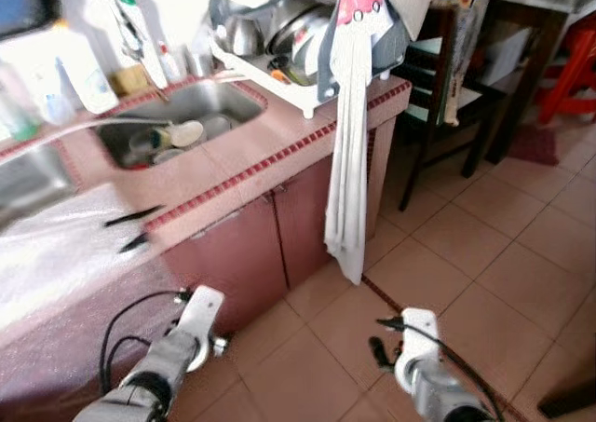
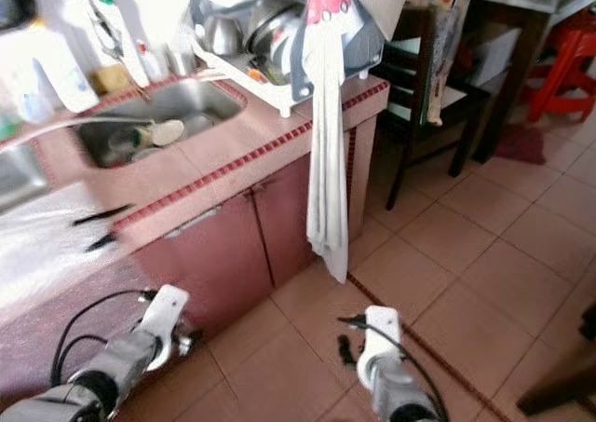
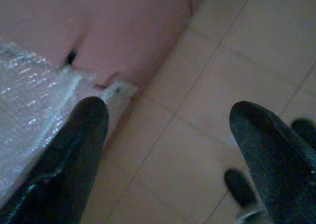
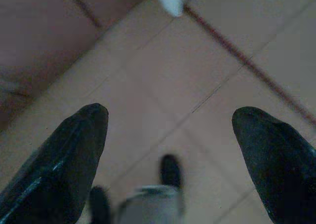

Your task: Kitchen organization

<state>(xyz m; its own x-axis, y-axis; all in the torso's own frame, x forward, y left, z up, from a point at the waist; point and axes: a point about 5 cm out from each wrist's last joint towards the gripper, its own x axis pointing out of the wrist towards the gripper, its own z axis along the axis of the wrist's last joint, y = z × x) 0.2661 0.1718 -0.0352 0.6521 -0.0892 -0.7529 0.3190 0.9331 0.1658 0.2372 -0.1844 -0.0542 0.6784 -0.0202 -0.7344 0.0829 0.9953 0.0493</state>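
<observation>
A pink tiled counter (image 1: 244, 164) with a steel sink (image 1: 240, 102) stands ahead on my left. Cups and a sponge lie in the sink. A white dish rack (image 1: 277, 74) full of pots and bowls sits at the counter's end, and a long white towel (image 1: 348, 170) hangs from it almost to the floor. Two black strips (image 1: 133, 218) lie by a sheet of bubble wrap (image 1: 56, 254). Both arms are held low over the floor in front of the cabinet. My left gripper (image 3: 168, 120) is open beside the wrap's edge. My right gripper (image 4: 170, 122) is open over the tiles, holding nothing.
Pink cabinet doors (image 1: 270, 240) run below the counter. Bottles (image 1: 89, 75) stand behind the sink. A dark wooden chair (image 1: 436, 105) stands right of the counter's end, with a red stool (image 1: 573, 68) farther back. Beige floor tiles (image 1: 484, 254) spread to my right.
</observation>
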